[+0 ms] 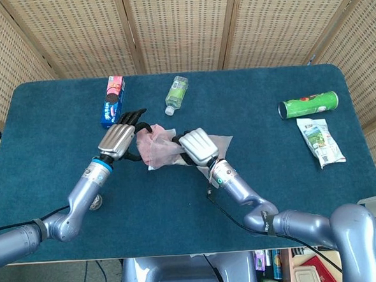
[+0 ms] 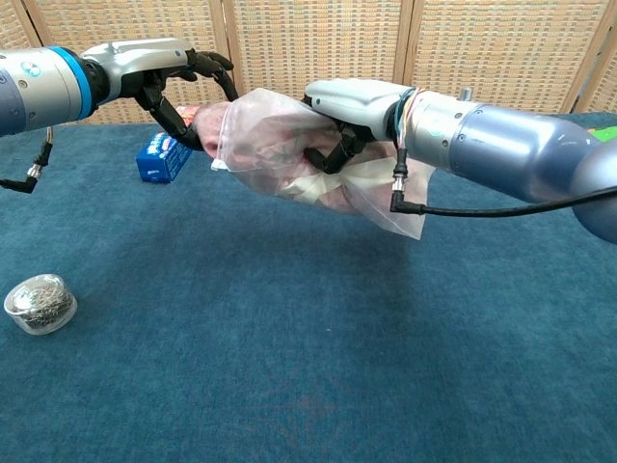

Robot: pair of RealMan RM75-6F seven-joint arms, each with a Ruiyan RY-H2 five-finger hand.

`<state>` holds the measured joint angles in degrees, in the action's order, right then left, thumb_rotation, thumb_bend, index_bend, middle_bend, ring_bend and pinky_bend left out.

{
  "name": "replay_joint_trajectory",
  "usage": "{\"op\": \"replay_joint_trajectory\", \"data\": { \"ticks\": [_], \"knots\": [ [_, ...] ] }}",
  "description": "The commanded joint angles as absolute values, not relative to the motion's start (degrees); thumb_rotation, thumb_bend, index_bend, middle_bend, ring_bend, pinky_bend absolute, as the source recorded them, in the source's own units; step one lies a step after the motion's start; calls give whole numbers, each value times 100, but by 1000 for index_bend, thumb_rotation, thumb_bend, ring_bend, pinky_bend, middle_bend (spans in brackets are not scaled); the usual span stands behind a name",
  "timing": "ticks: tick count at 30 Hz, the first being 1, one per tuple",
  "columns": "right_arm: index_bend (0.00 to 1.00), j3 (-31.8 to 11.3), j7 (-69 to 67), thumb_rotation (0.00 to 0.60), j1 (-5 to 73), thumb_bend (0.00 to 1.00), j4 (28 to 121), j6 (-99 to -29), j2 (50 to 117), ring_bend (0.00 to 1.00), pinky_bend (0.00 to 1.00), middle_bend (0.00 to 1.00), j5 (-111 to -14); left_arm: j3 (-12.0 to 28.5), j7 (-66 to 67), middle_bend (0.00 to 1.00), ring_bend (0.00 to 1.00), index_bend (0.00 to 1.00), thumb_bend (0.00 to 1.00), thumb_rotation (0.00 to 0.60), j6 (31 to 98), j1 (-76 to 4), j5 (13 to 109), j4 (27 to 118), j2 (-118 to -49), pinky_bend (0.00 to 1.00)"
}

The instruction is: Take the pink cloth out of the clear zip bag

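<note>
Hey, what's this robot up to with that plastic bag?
Its right hand holds a clear zip bag up off the table, with a pink cloth inside. Its left hand is at the bag's open end, fingers spread, seemingly about to pull the cloth out. The cloth is not out yet.

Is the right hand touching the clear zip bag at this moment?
Touching. In the chest view the right hand holds the clear zip bag off the table, its dark fingers pressing into the plastic.
</note>
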<state>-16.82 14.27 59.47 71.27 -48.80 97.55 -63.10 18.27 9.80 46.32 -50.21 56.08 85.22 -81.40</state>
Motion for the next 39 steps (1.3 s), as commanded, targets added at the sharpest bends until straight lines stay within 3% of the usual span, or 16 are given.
{"op": "replay_joint_trajectory", "data": {
  "ticks": [1,10,16,19,24,25,26,28,30,31,34,39],
  "knots": [
    [539,-1682,1441,600,5946,1000,7148,-4883,9749,439,524,568,-6310,1815,976,0,0,337,267,600,4651,-5048,5561,8542,-8165,0],
    [539,-1714,1492,600,5950,1000,7199,-4899,9738,440,524,570,-6260,1752,1155,0,0,410,279,600,4706,-5182,5304,8589,-8249,0],
    [540,-1704,1546,600,5934,1000,7281,-4930,9707,439,524,570,-6252,1742,1331,0,0,609,520,600,4786,-5316,5190,8431,-8391,0],
    [539,-1678,1585,600,5895,1000,7382,-4969,9667,439,524,569,-6246,1731,1384,0,0,676,540,600,4824,-5395,5214,8276,-8500,0],
    [537,-1611,1748,600,5752,1000,7682,-5166,9578,440,530,550,-6194,1689,1428,0,0,690,541,600,4847,-5491,5336,8121,-8626,0],
    [499,-1602,1743,600,5691,991,7786,-5223,9564,435,527,513,-6148,1689,1397,0,0,691,542,600,4877,-5503,5408,8081,-8664,0],
    [438,-1566,1740,600,5637,924,7902,-5224,9519,411,508,465,-6115,1693,1349,0,0,692,541,600,4906,-5507,5468,8038,-8706,0],
    [143,-1519,1818,600,5561,580,8109,-5229,9396,197,338,204,-6023,1688,1260,0,0,693,542,600,4914,-5514,5558,7948,-8763,0],
    [9,-1478,2052,600,5437,314,8356,-5428,9255,28,135,34,-5900,1665,1242,0,0,694,541,600,4895,-5543,5617,7779,-8823,0],
    [0,-1455,2145,600,5370,217,8461,-5542,9189,0,54,1,-5866,1670,1221,0,0,694,541,600,4870,-5554,5589,7711,-8858,0],
    [0,-1363,2195,600,5118,61,8806,-5729,8869,0,0,0,-5779,1701,1108,0,0,695,541,600,4722,-5606,5485,7477,-8967,0],
    [0,-1100,2081,600,4726,0,9165,-5910,8244,0,0,0,-6066,1695,901,0,0,695,541,600,4605,-5677,5600,7082,-9173,0]
  ]
}}
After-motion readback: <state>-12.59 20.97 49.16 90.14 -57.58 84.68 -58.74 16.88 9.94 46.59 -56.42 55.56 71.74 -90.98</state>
